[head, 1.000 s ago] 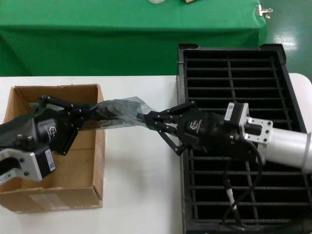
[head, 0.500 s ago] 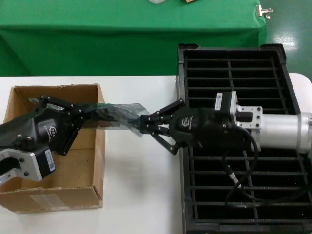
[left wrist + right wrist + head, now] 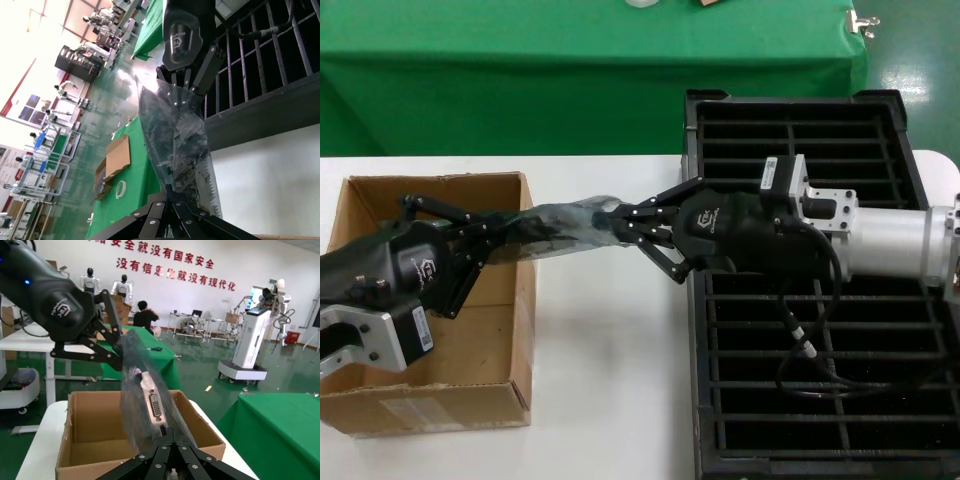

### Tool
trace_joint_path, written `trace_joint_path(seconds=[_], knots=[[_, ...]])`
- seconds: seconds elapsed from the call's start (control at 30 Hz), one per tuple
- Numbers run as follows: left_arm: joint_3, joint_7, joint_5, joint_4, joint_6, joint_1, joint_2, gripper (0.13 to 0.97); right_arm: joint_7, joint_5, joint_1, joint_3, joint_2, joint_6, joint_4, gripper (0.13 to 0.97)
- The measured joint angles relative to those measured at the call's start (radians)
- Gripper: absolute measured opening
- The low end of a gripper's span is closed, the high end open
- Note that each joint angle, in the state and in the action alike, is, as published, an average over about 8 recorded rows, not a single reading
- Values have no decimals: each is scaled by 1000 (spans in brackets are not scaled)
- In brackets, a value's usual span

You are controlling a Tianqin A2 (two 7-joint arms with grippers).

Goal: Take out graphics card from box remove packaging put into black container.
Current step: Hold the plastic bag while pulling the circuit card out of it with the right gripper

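Spanning the gap between the black container [image 3: 798, 290] and the cardboard box [image 3: 430, 310], the anti-static bag [image 3: 560, 222] hangs taut above the white tabletop [image 3: 605, 400], pinched shut at each end by the left gripper [image 3: 485, 235] and right gripper [image 3: 632, 224]. Inside it, the graphics card [image 3: 154, 402] looks stiff and fragile; the film looks slippery, best held at its edges. No readable label on the box.

Head view: high, looking forward and down over box [image 3: 430, 310], tray [image 3: 800, 290] and both arms. Left wrist view: close behind left gripper [image 3: 172, 207], facing along the bag [image 3: 180, 145] toward right gripper [image 3: 182, 82]. Right wrist view: close behind right gripper [image 3: 165, 447], facing left gripper [image 3: 112, 347]. Bag [image 3: 565, 225] shared by all three.
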Motion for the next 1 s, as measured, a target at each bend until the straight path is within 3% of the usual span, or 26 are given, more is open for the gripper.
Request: trace_joint_path(seconds=[1.0], knots=[[0,0,0,0,0,0,0,139,35,-17,-25,-8,-38,-26,1,134]])
